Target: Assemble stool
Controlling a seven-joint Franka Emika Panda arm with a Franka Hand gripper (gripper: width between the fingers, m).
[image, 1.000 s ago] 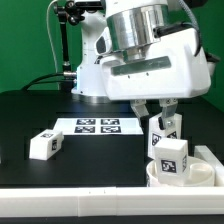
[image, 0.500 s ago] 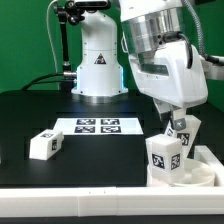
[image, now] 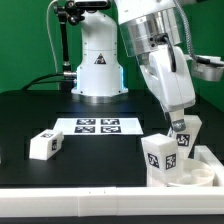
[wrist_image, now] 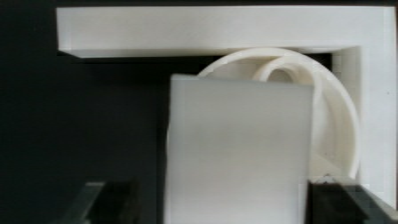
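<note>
exterior view: the gripper (image: 181, 127) hangs right over the far leg (image: 187, 137), which stands on the seat (image: 176, 176) at the exterior view's right, just beside a nearer leg (image: 160, 157). a third leg (image: 42, 145) lies loose on the table (image: 100, 160), well apart, near the marker board (image: 98, 126). the risk, i'd say: if the arm lifts off at a slant, a finger could catch the far leg and drag it out of its seating, or knock its neighbour.

wrist view: the far leg (wrist_image: 240, 140) sits between the fingers (wrist_image: 102, 203), jaws partly apart. a dark gap shows on one side, so nothing looks gripped. the seat (wrist_image: 294, 68) curves behind it, a white bar (wrist_image: 196, 35) beyond.
</note>
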